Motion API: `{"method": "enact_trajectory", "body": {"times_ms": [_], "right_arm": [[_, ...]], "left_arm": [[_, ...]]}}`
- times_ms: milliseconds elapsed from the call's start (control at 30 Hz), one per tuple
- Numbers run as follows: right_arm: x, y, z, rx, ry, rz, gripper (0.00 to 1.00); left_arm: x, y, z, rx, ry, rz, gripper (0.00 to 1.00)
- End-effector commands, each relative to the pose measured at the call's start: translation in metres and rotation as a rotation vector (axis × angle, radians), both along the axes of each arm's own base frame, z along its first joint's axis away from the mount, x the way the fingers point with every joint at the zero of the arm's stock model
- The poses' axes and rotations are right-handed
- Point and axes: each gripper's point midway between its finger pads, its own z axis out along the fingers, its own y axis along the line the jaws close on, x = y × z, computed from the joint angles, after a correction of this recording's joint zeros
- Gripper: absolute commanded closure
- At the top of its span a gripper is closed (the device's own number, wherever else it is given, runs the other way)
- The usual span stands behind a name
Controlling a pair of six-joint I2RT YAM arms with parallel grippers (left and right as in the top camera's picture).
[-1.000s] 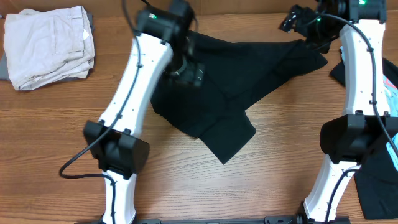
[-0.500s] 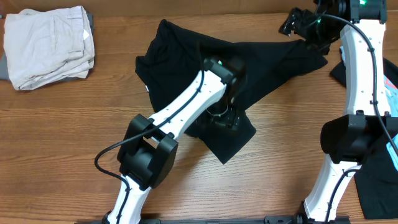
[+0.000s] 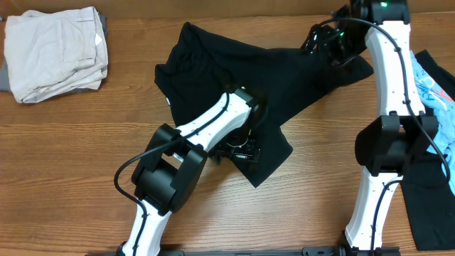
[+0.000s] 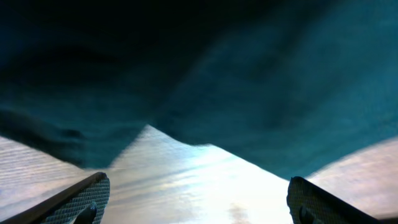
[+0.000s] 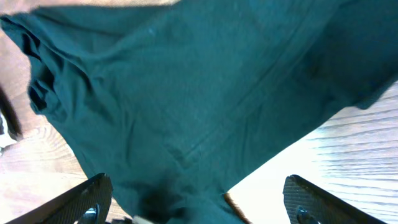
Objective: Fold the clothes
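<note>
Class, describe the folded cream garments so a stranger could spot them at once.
On the wooden table, look to the far left corner in the overhead view. The cream garments lie there in a folded stack. They alone are cream and folded; the black garment mid-table lies spread and rumpled.

It seems to be a robotics lab test station. A white left arm (image 3: 210, 124) and right arm (image 3: 391, 64) with black cables stand at the near edge of a wood-grain worktop (image 3: 71, 156), where clothes (image 3: 53, 50) lie in separate heaps.
</note>
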Motion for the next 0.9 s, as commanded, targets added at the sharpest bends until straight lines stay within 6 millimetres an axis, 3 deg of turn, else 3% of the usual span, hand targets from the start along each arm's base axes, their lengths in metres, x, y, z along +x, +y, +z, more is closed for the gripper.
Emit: {"method": "enact_trajectory", "body": {"times_ms": [0,167,400,500,700,867], "right_arm": [[-0.001,0.013,0.005,0.021,-0.009,0.031,0.10],[-0.002,0.017,0.002,-0.015,-0.009,0.042,0.10],[-0.002,0.017,0.001,-0.031,-0.008,0.045,0.10],[-0.003,0.017,0.001,-0.031,-0.007,0.044,0.11],[-0.004,0.017,0.001,-0.030,-0.001,0.045,0.14],[-0.009,0.019,0.000,-0.031,0.017,0.050,0.20]], "left_arm": [[0.005,0.013,-0.008,0.015,0.012,0.053,0.07],[0.022,0.031,-0.014,0.036,-0.027,0.093,0.07],[0.037,0.034,-0.017,0.009,-0.063,0.120,0.11],[0.037,0.034,-0.017,0.010,-0.063,0.119,0.30],[0.036,0.045,-0.016,0.050,-0.062,0.111,0.93],[0.042,0.085,-0.013,0.175,-0.062,0.145,0.96]]}}
